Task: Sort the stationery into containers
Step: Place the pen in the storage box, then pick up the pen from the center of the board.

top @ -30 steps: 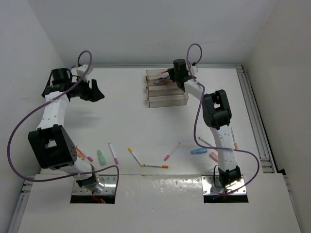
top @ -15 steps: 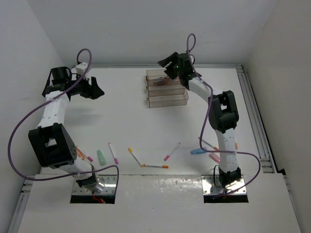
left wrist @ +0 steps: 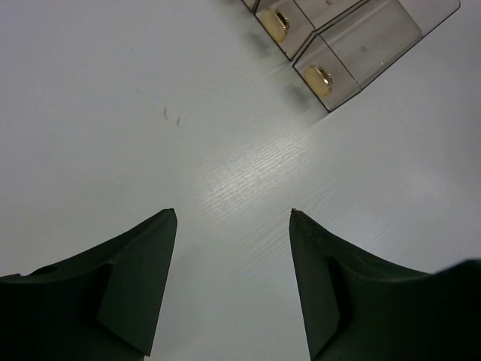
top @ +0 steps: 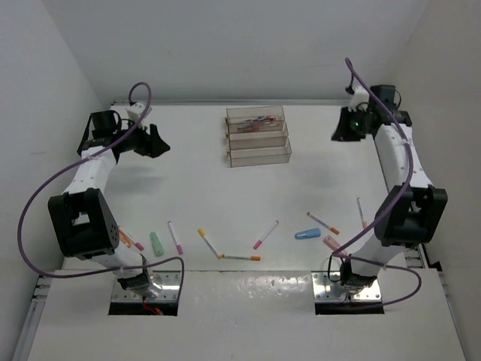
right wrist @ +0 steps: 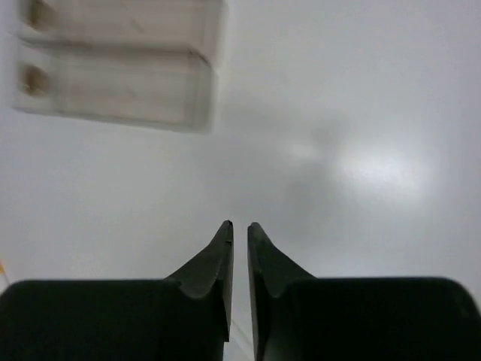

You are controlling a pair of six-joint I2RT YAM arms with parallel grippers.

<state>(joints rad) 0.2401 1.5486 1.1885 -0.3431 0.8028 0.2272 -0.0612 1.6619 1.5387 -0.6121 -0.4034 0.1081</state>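
Note:
The containers (top: 259, 156), clear trays in a stepped row, stand at the back middle of the table; the farthest holds a few pens (top: 254, 119). More stationery lies near the front: a green stub (top: 156, 243), a pink-capped pen (top: 174, 237), a yellow-capped pen (top: 208, 241), an orange-capped pen (top: 240, 257), a blue stub (top: 307, 234). My left gripper (top: 155, 141) hangs open and empty left of the trays (left wrist: 376, 45), its fingertips (left wrist: 233, 214) wide apart over bare table. Right of the trays (right wrist: 113, 98), my right gripper (top: 340, 129) has its jaws (right wrist: 240, 224) nearly together, holding nothing.
White walls close in the table at the back and on both sides. More pens (top: 323, 222) lie by the right arm's base and by the left arm's base (top: 128, 241). A metal rail (top: 394, 188) runs along the table's right edge.
My right arm swung from over the far tray to the back right of the table; its jaws opened and closed again, now empty. The left gripper shifted slightly right.

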